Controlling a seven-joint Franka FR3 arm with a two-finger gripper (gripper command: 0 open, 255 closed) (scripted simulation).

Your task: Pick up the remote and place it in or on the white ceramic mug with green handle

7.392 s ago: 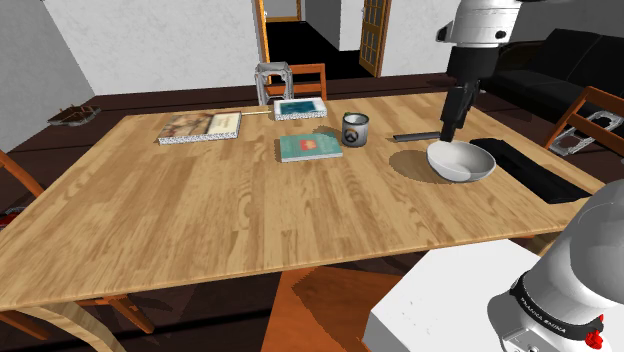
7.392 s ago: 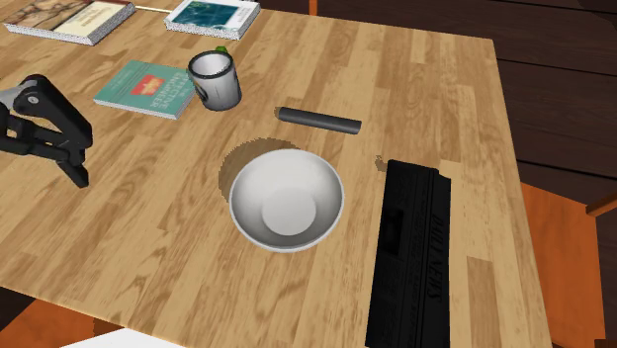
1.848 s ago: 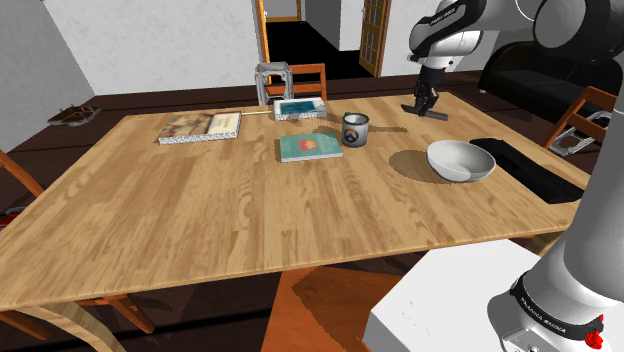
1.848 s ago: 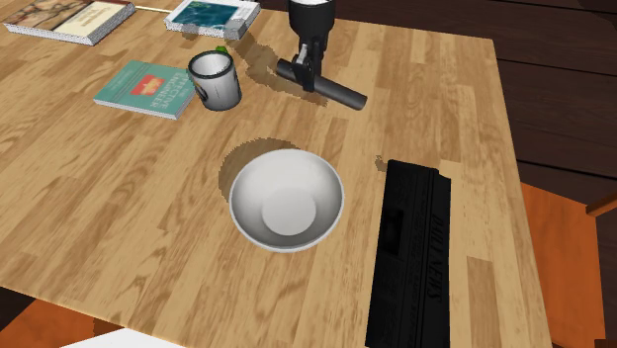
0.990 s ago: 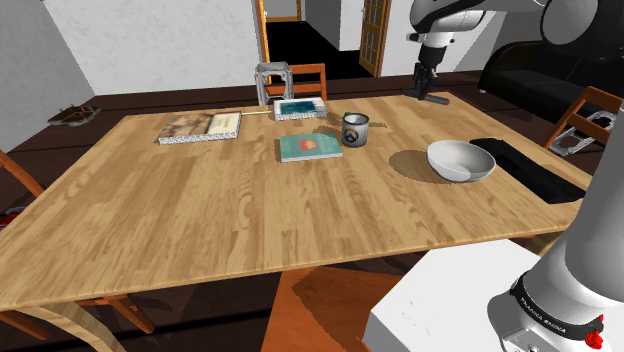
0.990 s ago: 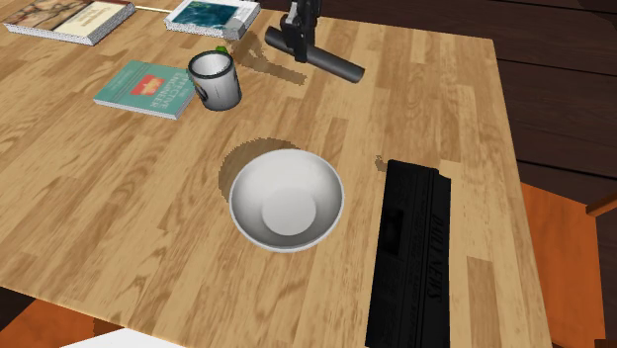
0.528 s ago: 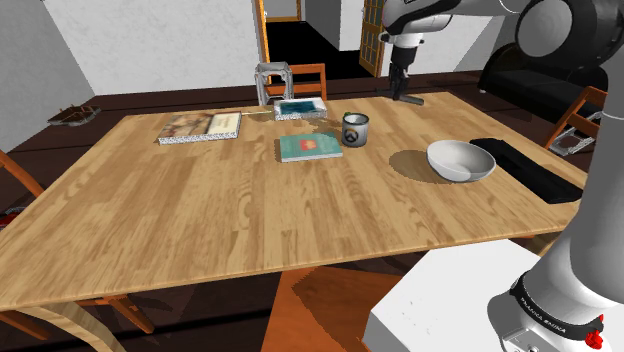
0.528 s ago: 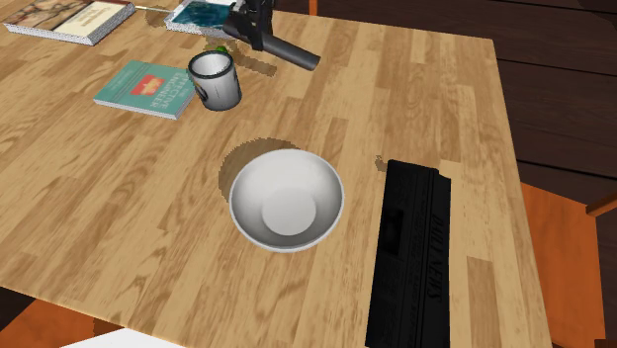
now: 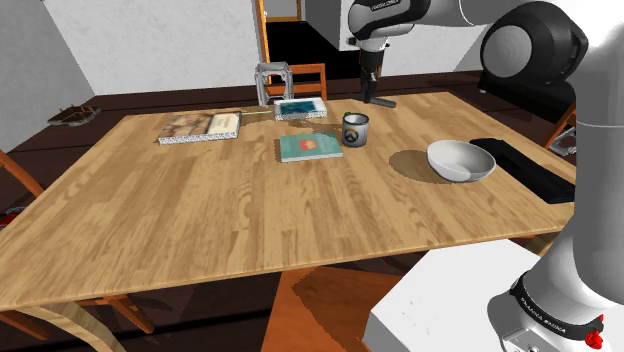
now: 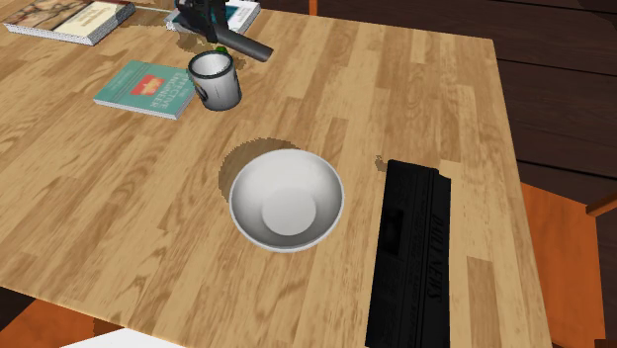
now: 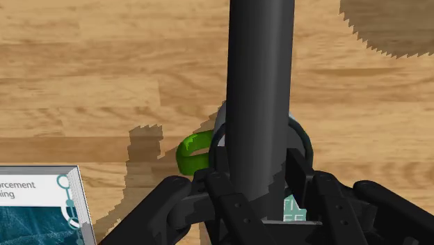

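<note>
The remote (image 9: 381,101) is a dark slim bar, and my gripper (image 9: 372,92) is shut on it, holding it in the air above the table. In the second exterior view the remote (image 10: 244,46) hangs just beyond the mug (image 10: 216,79), with the gripper (image 10: 203,14) at the top edge. The mug (image 9: 355,130) is white with a dark rim and stands upright beside a teal book. Looking along the gripper (image 11: 259,200), the remote (image 11: 261,90) runs straight over the mug, whose green handle (image 11: 191,152) sticks out to one side. Most of the mug is hidden behind the remote.
A white bowl (image 10: 287,200) sits toward the table's near side, next to a long black box (image 10: 410,259). A teal book (image 10: 148,87) lies beside the mug. Two more books (image 10: 74,20) (image 10: 220,16) lie at the far edge. Chairs (image 9: 296,78) stand behind the wooden table (image 9: 200,210).
The arm has swung to the shoulder view's left with the remote held, from above the table to the right of the mug to a spot over the mug.
</note>
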